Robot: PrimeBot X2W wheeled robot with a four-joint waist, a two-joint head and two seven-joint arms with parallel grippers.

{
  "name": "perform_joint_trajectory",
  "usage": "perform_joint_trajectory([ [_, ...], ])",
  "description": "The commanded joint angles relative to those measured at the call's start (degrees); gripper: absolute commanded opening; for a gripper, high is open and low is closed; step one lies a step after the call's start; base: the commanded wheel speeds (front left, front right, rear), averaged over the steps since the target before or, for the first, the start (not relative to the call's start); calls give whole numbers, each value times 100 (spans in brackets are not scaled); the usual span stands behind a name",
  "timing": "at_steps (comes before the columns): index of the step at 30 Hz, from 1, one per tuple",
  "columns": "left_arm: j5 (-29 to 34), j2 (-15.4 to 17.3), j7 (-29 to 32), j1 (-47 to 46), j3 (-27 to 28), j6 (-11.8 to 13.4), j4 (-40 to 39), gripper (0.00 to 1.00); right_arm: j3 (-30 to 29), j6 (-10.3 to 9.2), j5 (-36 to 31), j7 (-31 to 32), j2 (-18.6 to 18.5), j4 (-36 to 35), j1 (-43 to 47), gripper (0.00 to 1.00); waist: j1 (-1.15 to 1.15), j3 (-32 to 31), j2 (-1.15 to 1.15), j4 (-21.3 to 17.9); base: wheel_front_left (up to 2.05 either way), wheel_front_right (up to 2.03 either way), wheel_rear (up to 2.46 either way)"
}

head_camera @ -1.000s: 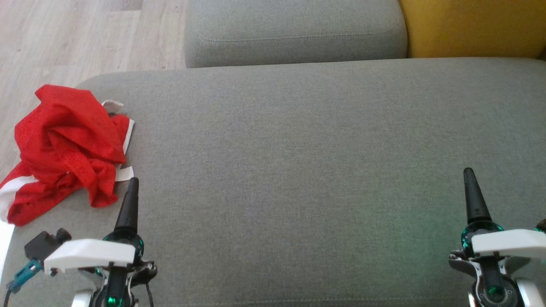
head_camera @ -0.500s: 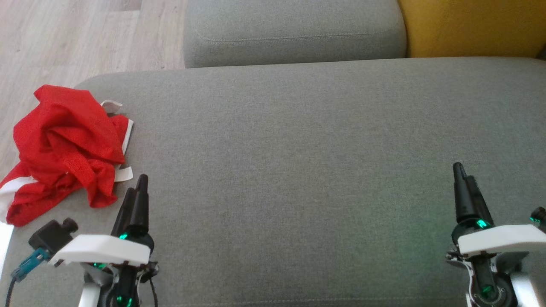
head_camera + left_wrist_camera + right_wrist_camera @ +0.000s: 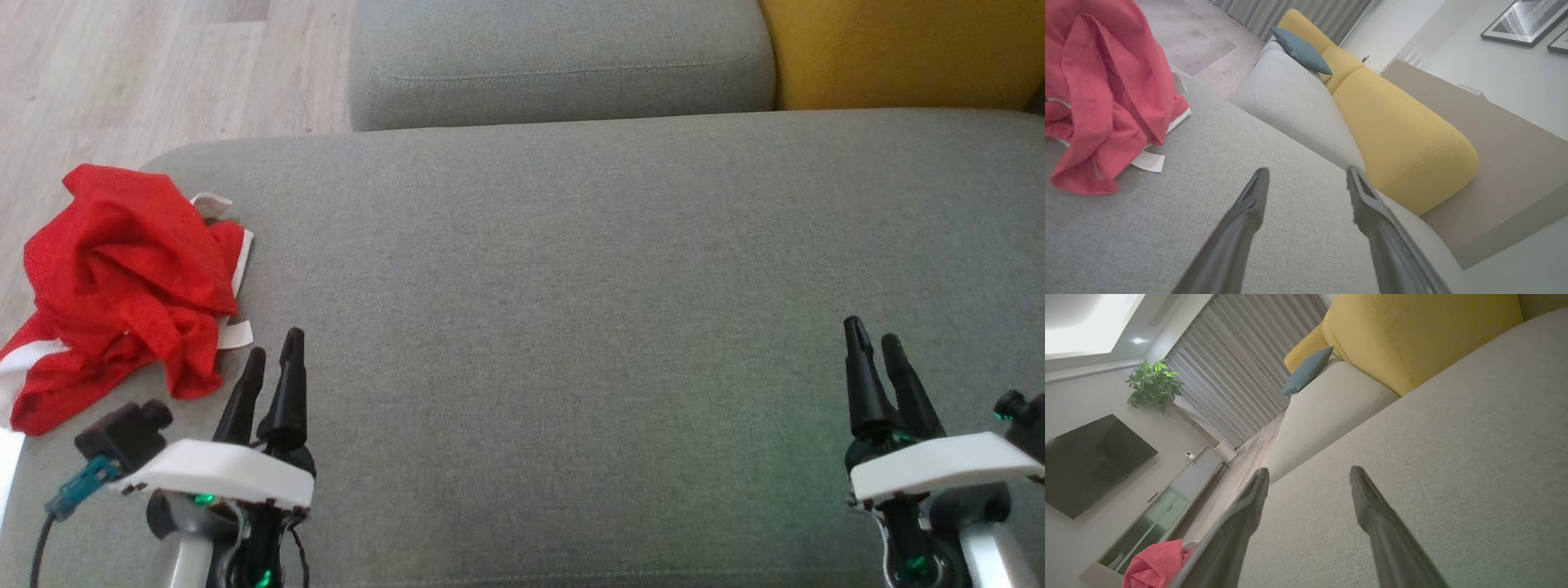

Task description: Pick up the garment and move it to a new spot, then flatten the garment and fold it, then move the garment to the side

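The garment (image 3: pixel 122 278) is a crumpled red mesh piece with white trim, bunched at the left edge of the grey sofa seat (image 3: pixel 571 310). It fills the upper left of the left wrist view as the garment (image 3: pixel 1102 94) and peeks in at the bottom left of the right wrist view as the garment (image 3: pixel 1155 565). My left gripper (image 3: pixel 273 359) hovers open just right of and below it, with nothing between the fingers. At the lower right, my right gripper (image 3: pixel 869 339) is open and empty over bare cushion.
A second grey cushion (image 3: pixel 555 57) lies beyond the seat, with a yellow cushion (image 3: pixel 898 49) at the back right. Wooden floor (image 3: pixel 122 73) runs along the left, past the seat's edge. A blue pillow (image 3: pixel 1300 51) rests on the far sofa.
Both grippers have rolled, so that two separate fingers now show on each instead of one. The left one has shifted slightly right. The garment has not moved.
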Motion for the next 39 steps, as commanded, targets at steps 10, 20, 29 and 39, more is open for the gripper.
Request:
perform_joint_trajectory([
  [10, 821, 107, -227, -302, -3, 133, -152, 100, 162, 31, -839, -153, -110, -300, -84, 100, 0, 4, 0, 19, 0, 0, 0],
  [20, 1501, 142, -395, -305, -69, 225, -97, 100, 154, 34, -1528, -252, -98, -339, -38, 100, 0, 14, 0, 28, 0, 0, 0],
  [29, 2034, 154, -529, -295, -126, 279, -77, 100, 180, 36, -2041, -344, -54, -338, 2, 100, 0, 29, 0, 30, 0, 0, 0],
  [39, 2717, 159, -713, -312, -199, 303, -11, 100, 163, 40, -2744, -493, 13, -334, 44, 100, 0, 51, 0, 25, 0, 0, 0],
])
